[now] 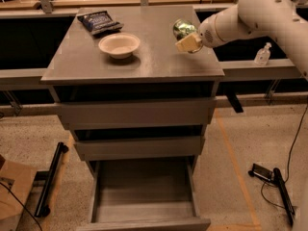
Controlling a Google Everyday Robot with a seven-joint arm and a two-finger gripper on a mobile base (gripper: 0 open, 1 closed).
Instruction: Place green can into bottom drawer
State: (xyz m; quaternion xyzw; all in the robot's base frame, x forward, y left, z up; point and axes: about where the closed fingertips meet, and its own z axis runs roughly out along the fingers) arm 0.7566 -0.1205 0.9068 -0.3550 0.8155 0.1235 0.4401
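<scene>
- shiny green metal can [182,29]: bright green with pale silvery glints.
- cream-coloured two-finger gripper [186,37], above the right rear of the cabinet top and clasped on the can: cream-yellow, on a plain white arm [250,11].
- deep grey box-shaped bottom drawer [144,192]: flat grey, no pattern.
- round shallow bowl [119,44]: plain off-white.
- crinkled foil chip bag [99,22]: dark blue with pale print.
- speckled floor [33,134]: beige, crossed by an orange line [232,158].

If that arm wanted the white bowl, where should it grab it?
Probably by its rim, from above. The white bowl sits upright, open and shallow, and looks too wide to span, so one finger would go inside the wall and one outside. The tool, shut on the green can, hovers over the cabinet top, right of the bowl in view.
</scene>
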